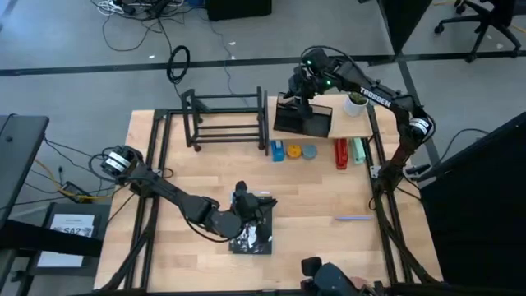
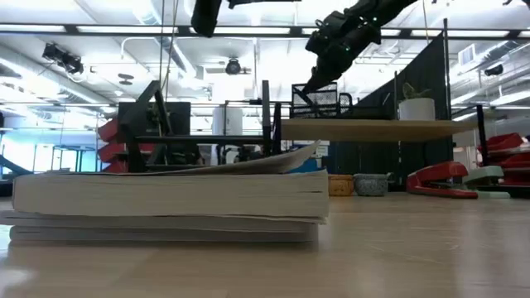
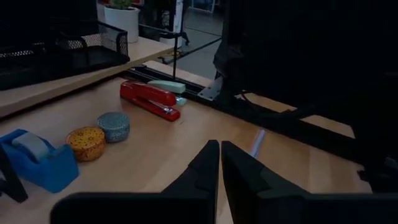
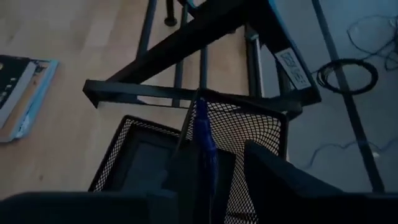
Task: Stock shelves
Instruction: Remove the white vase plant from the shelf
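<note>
The shelves stand at the table's far side: a black tube rack (image 1: 226, 119) and a wooden plank shelf (image 1: 349, 123). A black mesh organizer (image 4: 249, 124) sits on the plank. My right gripper (image 4: 221, 152) hangs right above it, fingers apart. A blue pen (image 4: 203, 134) stands between them, beside one finger, pointing down into the organizer. My left gripper (image 3: 219, 163) is shut with nothing in it, over the table's middle beside a stack of books (image 1: 251, 234). My right gripper has the blue pen's shaft (image 4: 205, 155) close along one finger (image 4: 186, 171), while the other finger (image 4: 273, 174) stands apart from it. I cannot tell whether the finger touches the pen. The fingers point down at the organizer from above.
In front of the plank lie a blue tape dispenser (image 1: 279, 150), a yellow tin (image 1: 294, 151), a grey tin (image 1: 309, 151), a red stapler (image 1: 341, 154) and a green stapler (image 1: 358, 150). A white plant pot (image 1: 356, 103) stands on the plank. A pen (image 1: 353, 218) lies at the right.
</note>
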You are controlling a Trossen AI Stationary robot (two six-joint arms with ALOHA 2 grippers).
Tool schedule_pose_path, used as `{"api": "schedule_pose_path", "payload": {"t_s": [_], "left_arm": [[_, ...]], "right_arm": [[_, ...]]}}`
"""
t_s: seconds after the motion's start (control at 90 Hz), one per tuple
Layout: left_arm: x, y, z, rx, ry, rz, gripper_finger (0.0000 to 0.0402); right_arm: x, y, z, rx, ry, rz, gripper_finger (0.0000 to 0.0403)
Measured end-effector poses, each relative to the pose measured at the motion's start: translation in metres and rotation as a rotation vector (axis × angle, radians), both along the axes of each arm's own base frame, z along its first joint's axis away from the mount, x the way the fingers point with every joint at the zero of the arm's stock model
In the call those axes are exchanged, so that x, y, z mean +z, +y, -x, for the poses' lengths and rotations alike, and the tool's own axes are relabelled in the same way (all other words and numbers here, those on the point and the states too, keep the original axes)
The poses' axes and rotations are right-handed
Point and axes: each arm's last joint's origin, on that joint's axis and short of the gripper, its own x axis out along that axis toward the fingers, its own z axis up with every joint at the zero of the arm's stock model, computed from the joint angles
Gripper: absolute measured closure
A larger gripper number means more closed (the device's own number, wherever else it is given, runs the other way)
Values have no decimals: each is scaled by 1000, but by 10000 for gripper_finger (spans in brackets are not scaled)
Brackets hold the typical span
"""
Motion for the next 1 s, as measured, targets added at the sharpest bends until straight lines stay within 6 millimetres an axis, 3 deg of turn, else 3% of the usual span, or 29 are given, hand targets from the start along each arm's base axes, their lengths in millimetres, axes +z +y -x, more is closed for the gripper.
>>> {"api": "schedule_pose_path", "payload": {"t_s": [0.256,0.533,0.822,1.0], "left_arm": [[0,1,0,2,0,1,402],[0,1,0,3,-3,3,402],[0,1,0,3,-4,6,401],[0,1,0,4,-5,6,402]], "right_arm": [[-4,-5,-1,2,-14,-22,319],[-25,-15,-13,21,-7,-83,319],[-22,-19,-13,-1,-26,-113,327],[-5,-19,-6,-31,-37,-145,328]]}}
